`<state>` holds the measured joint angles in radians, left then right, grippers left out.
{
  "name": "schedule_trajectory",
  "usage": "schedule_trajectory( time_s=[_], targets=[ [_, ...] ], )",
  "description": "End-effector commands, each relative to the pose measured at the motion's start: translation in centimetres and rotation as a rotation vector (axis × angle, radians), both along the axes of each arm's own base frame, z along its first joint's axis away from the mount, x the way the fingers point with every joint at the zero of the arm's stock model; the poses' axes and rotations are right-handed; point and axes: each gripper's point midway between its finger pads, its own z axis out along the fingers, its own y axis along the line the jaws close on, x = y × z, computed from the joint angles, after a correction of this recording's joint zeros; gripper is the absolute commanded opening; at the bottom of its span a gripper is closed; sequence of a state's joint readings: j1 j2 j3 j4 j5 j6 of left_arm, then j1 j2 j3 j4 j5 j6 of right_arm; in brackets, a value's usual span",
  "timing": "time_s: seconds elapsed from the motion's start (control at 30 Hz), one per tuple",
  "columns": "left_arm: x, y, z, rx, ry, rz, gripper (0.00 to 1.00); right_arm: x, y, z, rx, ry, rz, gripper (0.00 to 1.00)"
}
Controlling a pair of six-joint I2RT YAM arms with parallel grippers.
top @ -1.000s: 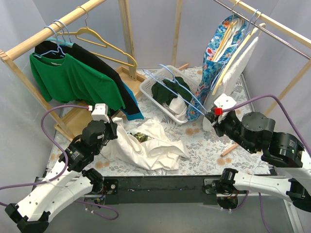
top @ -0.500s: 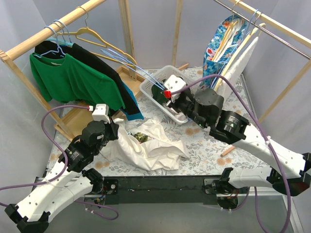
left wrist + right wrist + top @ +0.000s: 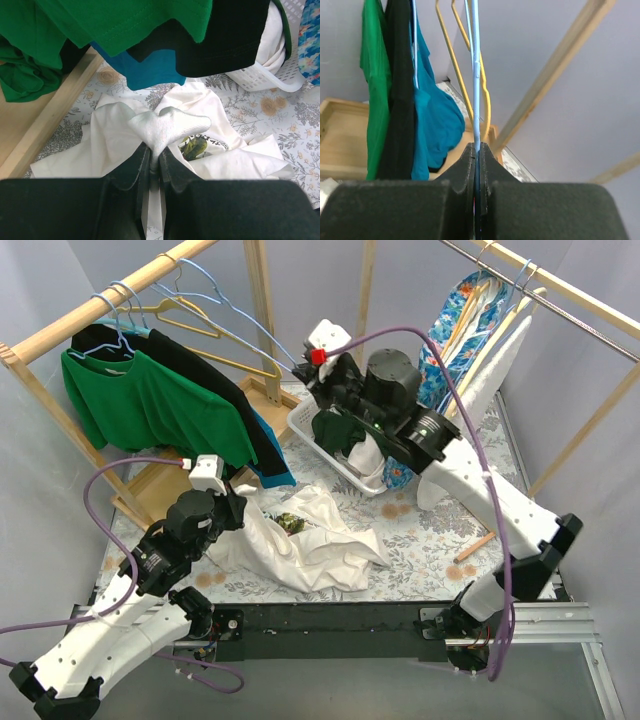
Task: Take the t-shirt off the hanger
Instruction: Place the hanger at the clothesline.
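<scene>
Grey walls [image 3: 310,280] stand round a table [image 3: 430,540] with a flowery cloth. The right claw [image 3: 300,364] has swung up and left from over the white plastic basket [image 3: 303,422]. It is now high up by the wooden rail [image 3: 110,302]. It is pinched tight on one thin blue wire hanger [image 3: 477,75], which is bare. The left claw [image 3: 236,508] has stayed low, squeezed on a fold of the one white t-shirt [image 3: 325,535]. That soft, crumpled t-shirt lies on the table, spread out ahead of the left claw and well below the right one. Three shirts [image 3: 140,400] hang left of the right claw: green, black and blue. One yellow hanger [image 3: 190,306] is bare.
</scene>
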<state>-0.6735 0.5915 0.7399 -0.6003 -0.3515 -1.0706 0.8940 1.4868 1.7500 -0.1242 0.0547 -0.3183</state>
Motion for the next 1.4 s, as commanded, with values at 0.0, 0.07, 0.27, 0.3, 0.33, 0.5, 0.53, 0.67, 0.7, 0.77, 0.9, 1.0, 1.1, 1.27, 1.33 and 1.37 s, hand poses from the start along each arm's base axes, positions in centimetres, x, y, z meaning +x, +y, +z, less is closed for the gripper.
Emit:
schedule_trajectory(
  time_s=[0.0,0.07,0.27,0.3,0.33,0.5,0.53,0.67,0.7,0.77,0.9,1.0,1.1,1.27,1.33,1.37],
  targets=[
    [-0.3,-0.4,2.0,-0.048,-0.032,-0.021,0.00,-0.2,3.7,3.5,0.117,-0.020,0.162,0.01],
    [-0.4,-0.6,2.0,-0.055,-0.031,-0.030,0.00,0.4,5.0,3.5,0.122,-0.007,0.186,0.01],
    [-0.9,-1.4,2.8,-0.086,-0.048,-0.086,0.00,2.6,8.5,2.8,0.141,0.026,0.228,0.01],
    [-0.9,-1.6,3.0,-0.094,-0.055,-0.092,0.00,2.9,8.9,2.6,0.149,0.040,0.233,0.01],
    [-1.0,-1.8,2.9,-0.098,-0.054,-0.108,0.00,3.4,9.3,2.4,0.151,0.045,0.235,0.01],
    [-1.2,-2.7,3.3,-0.121,-0.067,-0.154,0.00,5.8,11.4,1.5,0.185,0.063,0.264,0.01],
    [-1.2,-2.8,3.3,-0.122,-0.066,-0.162,0.00,6.2,11.7,1.1,0.195,0.075,0.268,0.01],
    [-1.3,-3.4,3.3,-0.129,-0.059,-0.189,0.00,7.8,12.8,-0.7,0.208,0.099,0.275,0.01],
    [-1.3,-3.5,3.3,-0.130,-0.060,-0.195,0.00,8.0,13.0,-1.0,0.210,0.101,0.277,0.01],
    [-1.3,-3.7,3.2,-0.133,-0.060,-0.203,0.00,8.7,13.5,-2.0,0.213,0.113,0.280,0.01],
    [-1.3,-3.8,3.3,-0.139,-0.062,-0.208,0.00,9.6,14.3,-3.0,0.226,0.126,0.283,0.01],
    [-1.3,-3.9,3.1,-0.136,-0.059,-0.211,0.00,10.0,14.6,-3.4,0.237,0.127,0.284,0.01],
    [-1.4,-3.9,3.1,-0.137,-0.059,-0.213,0.00,10.4,14.8,-3.4,0.246,0.119,0.282,0.01],
    [-1.4,-3.9,3.2,-0.141,-0.060,-0.214,0.00,11.0,15.3,-3.6,0.273,0.124,0.284,0.01],
    [-1.4,-3.9,3.1,-0.141,-0.056,-0.213,0.00,11.1,15.5,-3.8,0.275,0.129,0.284,0.01],
    [-1.4,-3.9,3.2,-0.143,-0.059,-0.213,0.00,11.2,15.6,-4.2,0.271,0.135,0.285,0.01]
  ],
)
